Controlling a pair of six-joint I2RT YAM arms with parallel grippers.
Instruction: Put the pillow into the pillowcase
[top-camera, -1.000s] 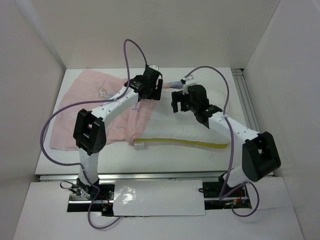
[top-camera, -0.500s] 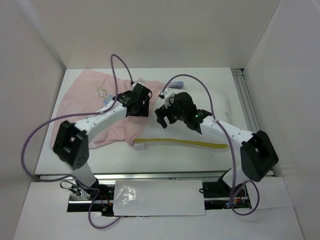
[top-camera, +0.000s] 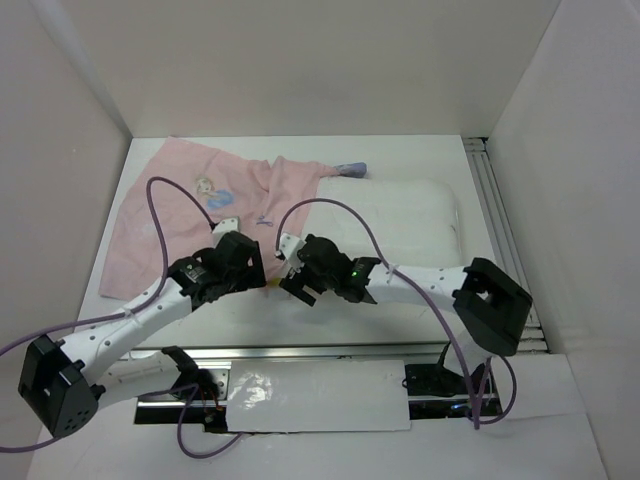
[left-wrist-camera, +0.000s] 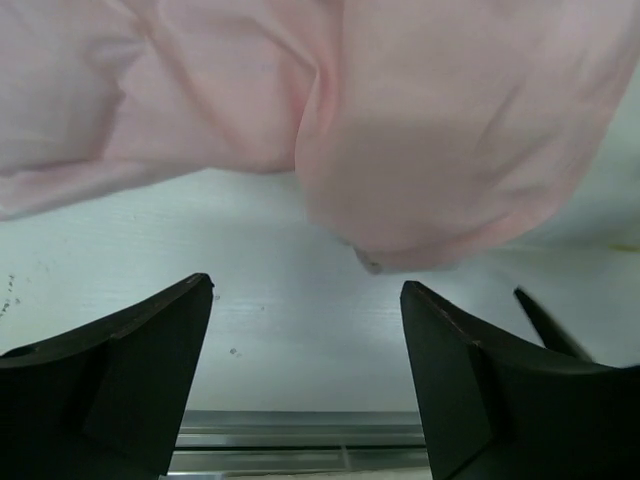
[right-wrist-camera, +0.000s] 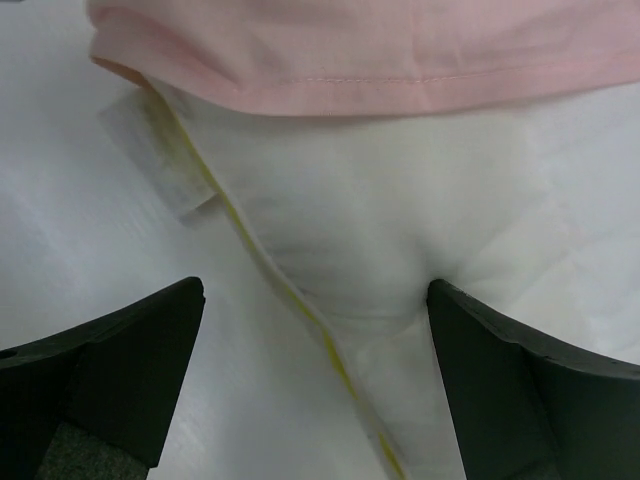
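- Now, closest to me, both arms reach low over the near part of the table (top-camera: 487, 185), with their wrists close together near the middle.
- My left gripper (top-camera: 240, 264) is released: in the left wrist view its jaws stand wide apart (left-wrist-camera: 307, 290), nothing is between them, and only bare table (left-wrist-camera: 280, 330) lies under them.
- A rounded fold of the pillowcase (left-wrist-camera: 430, 130) hangs just beyond those fingers, not touching them.
- My right gripper (top-camera: 298, 272) is also released. In the right wrist view its jaws are spread wide (right-wrist-camera: 315, 290) and hold nothing.
- Between and just past the right fingers I see the near left corner of the pillow (right-wrist-camera: 340, 230), with its yellow piped seam (right-wrist-camera: 290, 300) running diagonally and a small white tag (right-wrist-camera: 160, 150) at the corner.
- A pink hem of the pillowcase (right-wrist-camera: 380, 50) lies over this corner of the pillow.
- Farther out, the pillow (top-camera: 400, 215) lies flat on the right half of the table, mostly uncovered.
- To the left, the pillowcase (top-camera: 175, 230) is spread with the pink side up and is wrinkled; its right edge overlaps the left end of the pillow.
- On the far part of the pink fabric a small printed figure (top-camera: 208, 187) is visible.
- At the far edge, a blue corner (top-camera: 350, 168) of the fabric sticks out just beside the far left corner of the pillow.
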